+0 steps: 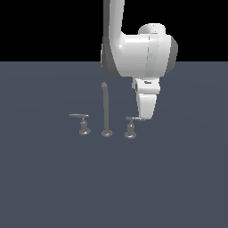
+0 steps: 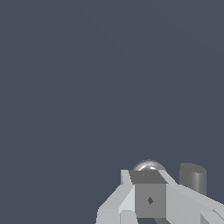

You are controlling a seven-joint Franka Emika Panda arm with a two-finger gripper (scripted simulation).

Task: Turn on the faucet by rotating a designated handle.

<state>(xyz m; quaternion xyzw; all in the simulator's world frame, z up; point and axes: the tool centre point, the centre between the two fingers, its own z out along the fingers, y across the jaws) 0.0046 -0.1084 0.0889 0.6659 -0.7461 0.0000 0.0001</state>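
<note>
Faucet at frame centre on the counter. Hand touches the right handle's lever tip. Whether the hand is clenched or released cannot be told.

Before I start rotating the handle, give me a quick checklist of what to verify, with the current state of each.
1. Gripper at the right handle, not the left handle: ok, it sits at the lever's end on the exterior view's right.
2. Gripper low enough to meet the lever: ok, its tip is at lever height.
3. Firm contact with the lever: cannot tell; they overlap in the exterior view, but depth is unclear.
4. Gripper open or shut: cannot tell in either view.
5. Spout clear of the arm: ok, a gap shows between them.
6. Handle post upright on its base: ok.
</note>
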